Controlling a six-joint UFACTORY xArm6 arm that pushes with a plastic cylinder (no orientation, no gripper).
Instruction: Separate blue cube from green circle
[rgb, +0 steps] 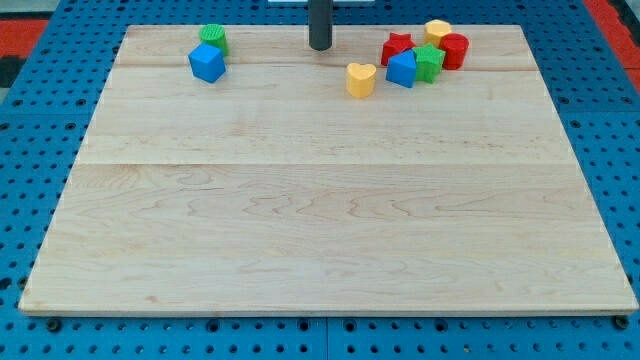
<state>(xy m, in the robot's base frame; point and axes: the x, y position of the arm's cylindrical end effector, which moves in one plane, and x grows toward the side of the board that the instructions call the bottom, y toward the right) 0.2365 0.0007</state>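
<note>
The blue cube (207, 63) lies near the board's top left, touching the green circle (213, 38) just above it. My tip (319, 46) stands at the top middle of the board, well to the right of both blocks and touching none. It is to the upper left of the yellow heart (361, 79).
A cluster sits at the top right: red star (397, 47), a blue block (402, 69), green star (429, 62), red cylinder (454, 50), yellow block (437, 32). The wooden board (320, 200) rests on a blue pegboard table (30, 130).
</note>
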